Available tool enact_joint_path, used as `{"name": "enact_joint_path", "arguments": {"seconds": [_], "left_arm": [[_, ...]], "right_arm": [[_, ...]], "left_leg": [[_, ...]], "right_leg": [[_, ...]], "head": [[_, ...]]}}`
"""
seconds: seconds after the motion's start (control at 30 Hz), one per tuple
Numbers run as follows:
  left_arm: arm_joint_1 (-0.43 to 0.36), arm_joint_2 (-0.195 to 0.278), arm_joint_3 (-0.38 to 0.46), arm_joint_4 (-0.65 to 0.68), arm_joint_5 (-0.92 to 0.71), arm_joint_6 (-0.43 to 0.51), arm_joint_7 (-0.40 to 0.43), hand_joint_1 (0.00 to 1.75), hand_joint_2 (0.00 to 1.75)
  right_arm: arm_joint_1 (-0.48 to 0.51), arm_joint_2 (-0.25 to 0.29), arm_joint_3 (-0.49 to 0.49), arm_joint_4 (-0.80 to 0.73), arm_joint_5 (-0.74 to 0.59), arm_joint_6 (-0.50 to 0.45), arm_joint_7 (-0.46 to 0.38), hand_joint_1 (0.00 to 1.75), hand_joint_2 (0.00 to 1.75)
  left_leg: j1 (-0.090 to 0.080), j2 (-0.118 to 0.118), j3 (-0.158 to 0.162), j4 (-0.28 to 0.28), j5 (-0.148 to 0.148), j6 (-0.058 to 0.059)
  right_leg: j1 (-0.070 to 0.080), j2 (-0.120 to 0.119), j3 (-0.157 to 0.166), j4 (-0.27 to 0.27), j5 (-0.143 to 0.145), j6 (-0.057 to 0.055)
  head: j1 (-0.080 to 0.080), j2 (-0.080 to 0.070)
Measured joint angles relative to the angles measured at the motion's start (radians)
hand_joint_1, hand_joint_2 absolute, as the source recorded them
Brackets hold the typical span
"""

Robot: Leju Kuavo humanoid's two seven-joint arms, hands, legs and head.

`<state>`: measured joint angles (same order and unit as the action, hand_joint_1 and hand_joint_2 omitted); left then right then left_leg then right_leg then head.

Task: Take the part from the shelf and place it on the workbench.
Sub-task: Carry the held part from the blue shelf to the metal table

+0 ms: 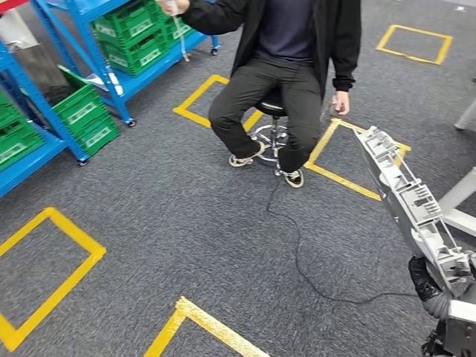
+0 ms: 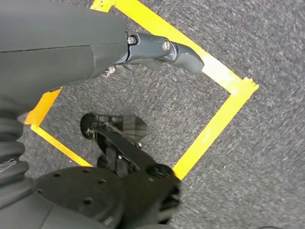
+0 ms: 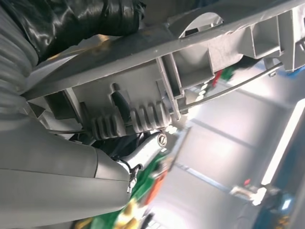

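A long grey ribbed plastic part (image 1: 407, 197) slants up from the lower right of the head view, over the carpet. My right hand (image 1: 429, 286) grips its near end with dark fingers. The right wrist view looks along the underside of the part (image 3: 172, 76), with the thumb (image 3: 65, 176) pressed under it. My left hand (image 2: 158, 50) hangs over the carpet with its fingers stretched out and nothing in them.
A person (image 1: 286, 52) sits on a stool (image 1: 272, 123) ahead, feet on the carpet, with a black cable (image 1: 303, 268) trailing toward me. Blue shelves (image 1: 73, 89) with green crates (image 1: 132, 33) stand at the far left. Yellow tape squares (image 1: 50, 275) mark the floor. White table legs (image 1: 460, 201) stand at the right.
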<state>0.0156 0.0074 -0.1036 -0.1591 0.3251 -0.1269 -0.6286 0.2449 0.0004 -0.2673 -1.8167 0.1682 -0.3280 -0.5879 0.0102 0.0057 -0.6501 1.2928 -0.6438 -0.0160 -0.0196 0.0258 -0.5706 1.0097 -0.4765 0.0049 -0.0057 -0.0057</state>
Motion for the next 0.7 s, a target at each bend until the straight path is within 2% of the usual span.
{"name": "enact_joint_path", "arguments": {"seconds": [0.03,0.07,0.13,0.17,0.2,0.27,0.3,0.37,0.4,0.43,0.47,0.5,0.53,0.57,0.6,0.63,0.7], "left_arm": [[0.001,0.000,0.000,0.000,0.000,0.000,0.001,0.00,1.75],[0.001,0.000,-0.001,0.000,0.000,0.000,0.001,0.00,1.75],[0.002,0.001,-0.001,0.000,0.000,0.000,0.001,0.00,1.75],[0.002,0.002,-0.001,0.000,0.000,0.000,0.001,0.00,1.75],[0.001,0.003,-0.001,0.000,0.000,0.000,0.001,0.00,1.75],[-0.003,0.004,-0.002,0.000,0.000,0.000,0.002,0.00,1.75],[-0.004,0.004,-0.002,0.000,0.000,0.000,0.002,0.00,1.75],[-0.004,0.003,-0.005,0.000,0.000,-0.001,0.002,0.00,1.75],[-0.003,0.003,-0.007,0.000,0.000,-0.001,0.002,0.00,1.75],[-0.002,0.003,-0.010,0.000,0.000,-0.001,0.002,0.00,1.75],[-0.002,0.003,-0.012,0.000,0.000,-0.001,0.003,0.00,1.75],[-0.002,0.003,-0.014,0.000,0.000,-0.001,0.003,0.00,1.75],[-0.002,0.002,-0.016,0.000,-0.001,0.000,0.004,0.00,1.75],[-0.002,0.002,-0.017,0.000,-0.001,0.000,0.005,0.00,1.75],[-0.003,0.001,-0.019,0.000,-0.001,0.000,0.006,0.00,1.75],[-0.003,0.000,-0.020,0.000,-0.001,0.000,0.007,0.00,1.75],[-0.005,0.001,-0.021,0.000,-0.001,0.001,0.008,0.00,1.75]], "right_arm": [[-0.003,0.000,-0.011,0.014,0.000,0.004,0.004,1.75,1.75],[-0.005,0.000,-0.020,0.026,0.000,0.006,0.005,1.75,1.75],[-0.009,0.000,-0.034,0.044,0.000,0.009,0.006,1.75,1.75],[-0.014,0.000,-0.038,0.050,0.000,0.009,0.005,1.75,1.75],[-0.017,0.000,-0.042,0.055,0.000,0.010,0.005,1.75,1.75],[-0.020,0.000,-0.049,0.063,0.000,0.010,0.005,1.75,1.75],[-0.018,0.000,-0.053,0.067,0.003,0.010,0.006,1.75,1.75],[-0.022,-0.001,-0.061,0.077,0.010,0.010,0.010,1.75,1.75],[-0.027,-0.001,-0.064,0.083,0.014,0.009,0.012,1.75,1.75],[-0.033,-0.001,-0.067,0.090,0.014,0.009,0.015,1.75,1.75],[-0.037,-0.001,-0.071,0.097,0.013,0.008,0.017,1.75,1.75],[-0.038,-0.001,-0.077,0.105,0.009,0.008,0.020,1.75,1.75],[-0.038,-0.001,-0.086,0.114,0.003,0.009,0.021,1.75,1.75],[-0.039,-0.001,-0.095,0.122,-0.006,0.010,0.022,1.75,1.75],[-0.045,-0.001,-0.106,0.129,-0.019,0.015,0.022,1.75,1.75],[-0.053,-0.002,-0.116,0.135,-0.039,0.027,0.021,1.75,1.75],[-0.073,-0.004,-0.140,0.142,-0.122,0.093,0.015,1.75,1.75]], "left_leg": [[0.000,-0.003,0.003,-0.011,0.021,0.004],[-0.001,-0.009,0.022,-0.061,0.058,0.009],[0.000,-0.051,0.076,-0.196,0.131,0.022],[0.000,-0.070,0.095,-0.245,0.148,0.027],[-0.001,-0.083,0.105,-0.272,0.152,0.030],[-0.003,-0.070,0.110,-0.287,0.147,0.034],[-0.002,-0.059,0.112,-0.295,0.150,0.036],[0.001,-0.033,0.119,-0.311,0.157,0.042],[0.000,-0.019,0.121,-0.314,0.158,0.044],[-0.002,-0.005,0.121,-0.314,0.158,0.046],[-0.003,0.008,0.121,-0.313,0.158,0.047],[-0.004,0.021,0.121,-0.312,0.156,0.047],[-0.004,0.033,0.121,-0.311,0.155,0.047],[-0.004,0.043,0.121,-0.309,0.153,0.045],[-0.005,0.053,0.122,-0.306,0.150,0.043],[-0.007,0.063,0.123,-0.303,0.147,0.038],[-0.012,0.080,0.125,-0.297,0.140,0.028]], "right_leg": [[0.001,0.013,0.000,0.001,0.000,0.000],[0.002,0.026,0.001,0.002,0.000,0.000],[0.002,0.052,-0.001,0.005,0.001,0.003],[0.001,0.065,-0.005,0.007,0.003,0.007],[-0.002,0.077,-0.012,0.008,0.005,0.013],[-0.006,0.098,-0.024,0.006,0.013,0.028],[-0.007,0.090,-0.030,0.007,0.012,0.034],[-0.003,0.038,-0.058,0.054,-0.017,0.041],[-0.002,0.006,-0.084,0.108,-0.046,0.044],[-0.002,-0.012,-0.116,0.174,-0.078,0.046],[-0.002,-0.018,-0.145,0.237,-0.102,0.049],[-0.003,-0.021,-0.162,0.277,-0.111,0.052],[-0.004,-0.023,-0.161,0.281,-0.102,0.053],[-0.004,-0.028,-0.141,0.248,-0.079,0.054],[-0.004,-0.043,-0.102,0.179,-0.045,0.054],[0.000,-0.066,-0.063,0.108,-0.024,0.052],[0.005,-0.095,-0.011,0.017,-0.005,0.040]], "head": [[-0.001,0.000],[-0.001,0.000],[0.000,0.000],[0.000,0.000],[-0.001,0.000],[-0.004,0.000],[-0.005,0.000],[0.003,0.000],[0.008,0.000],[0.012,0.000],[0.014,0.000],[0.014,0.000],[0.015,0.000],[0.015,0.000],[0.016,0.000],[0.017,0.000],[0.015,0.000]]}}
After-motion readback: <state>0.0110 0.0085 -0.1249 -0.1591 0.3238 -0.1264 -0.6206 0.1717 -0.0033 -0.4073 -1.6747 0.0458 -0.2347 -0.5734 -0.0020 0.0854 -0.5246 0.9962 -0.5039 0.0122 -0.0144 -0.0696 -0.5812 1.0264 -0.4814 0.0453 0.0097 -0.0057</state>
